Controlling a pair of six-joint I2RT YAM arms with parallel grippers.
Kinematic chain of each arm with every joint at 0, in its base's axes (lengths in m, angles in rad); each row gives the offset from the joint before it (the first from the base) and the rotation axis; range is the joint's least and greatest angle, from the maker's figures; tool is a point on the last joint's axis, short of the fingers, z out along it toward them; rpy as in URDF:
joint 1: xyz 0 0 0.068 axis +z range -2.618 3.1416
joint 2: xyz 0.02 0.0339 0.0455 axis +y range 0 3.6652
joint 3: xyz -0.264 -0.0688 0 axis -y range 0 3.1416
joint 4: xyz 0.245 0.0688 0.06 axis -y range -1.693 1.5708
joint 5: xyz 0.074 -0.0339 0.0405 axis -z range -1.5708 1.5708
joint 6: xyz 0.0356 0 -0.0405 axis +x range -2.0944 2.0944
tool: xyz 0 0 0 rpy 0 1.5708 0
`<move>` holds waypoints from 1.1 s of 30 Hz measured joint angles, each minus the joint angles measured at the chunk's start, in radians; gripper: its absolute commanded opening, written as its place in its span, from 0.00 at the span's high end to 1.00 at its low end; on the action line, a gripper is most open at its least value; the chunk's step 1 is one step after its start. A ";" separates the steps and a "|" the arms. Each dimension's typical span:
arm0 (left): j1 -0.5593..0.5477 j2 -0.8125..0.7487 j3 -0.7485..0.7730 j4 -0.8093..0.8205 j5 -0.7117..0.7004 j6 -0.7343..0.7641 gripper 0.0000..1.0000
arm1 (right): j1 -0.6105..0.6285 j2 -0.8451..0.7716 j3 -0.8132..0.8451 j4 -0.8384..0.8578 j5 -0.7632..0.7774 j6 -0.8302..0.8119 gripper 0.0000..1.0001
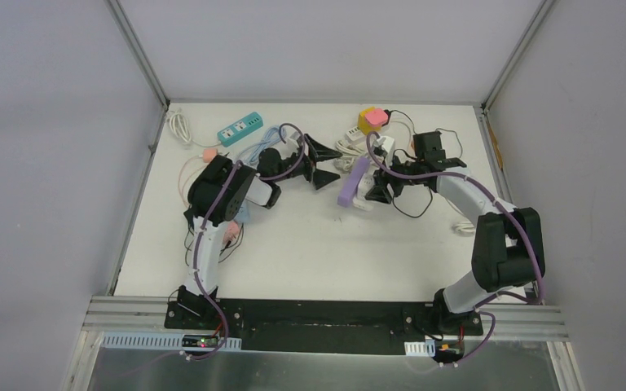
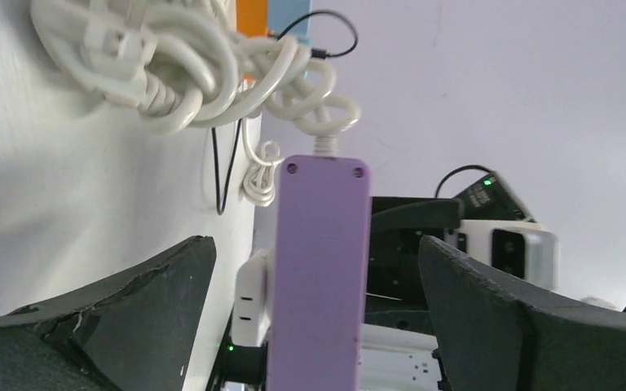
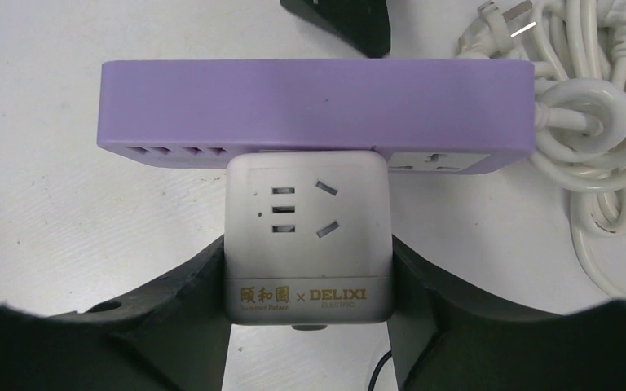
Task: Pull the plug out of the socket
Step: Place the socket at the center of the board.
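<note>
The socket is a purple power strip (image 1: 350, 184) (image 3: 318, 102) held up off the white table, its outlets facing the right arm. A white cube plug (image 3: 308, 236) marked DELIXI sits pressed against the strip's outlet face. My right gripper (image 3: 308, 273) is shut on the white plug, one black finger (image 3: 191, 289) on each side of it. In the left wrist view, my left gripper (image 2: 316, 248) is open wide. It points at the purple strip (image 2: 319, 269), its fingertips still short of it, and the white plug (image 2: 249, 297) shows behind the strip.
The strip's coiled white cable (image 3: 595, 122) (image 2: 196, 65) lies at its far end. A teal power strip (image 1: 240, 129) sits at the back left and a yellow and pink cube (image 1: 372, 119) at the back centre. Thin black cables trail near the right arm (image 1: 489, 236).
</note>
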 measured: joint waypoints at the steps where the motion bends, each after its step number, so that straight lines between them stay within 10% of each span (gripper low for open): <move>1: 0.014 -0.016 -0.005 -0.012 -0.002 0.011 0.01 | -0.003 0.001 0.000 0.000 0.002 -0.002 0.98; 9: 0.105 -0.192 -0.052 -0.183 0.002 0.162 0.01 | -0.011 0.005 0.031 -0.100 0.050 -0.037 0.99; 19: 0.219 -0.561 -0.213 -0.580 -0.032 0.574 0.01 | 0.004 0.055 0.317 -0.625 0.252 -0.191 0.98; 33: 0.307 -1.138 -0.235 -1.261 -0.305 1.155 0.01 | 0.253 0.272 0.475 -0.936 0.667 -0.189 0.97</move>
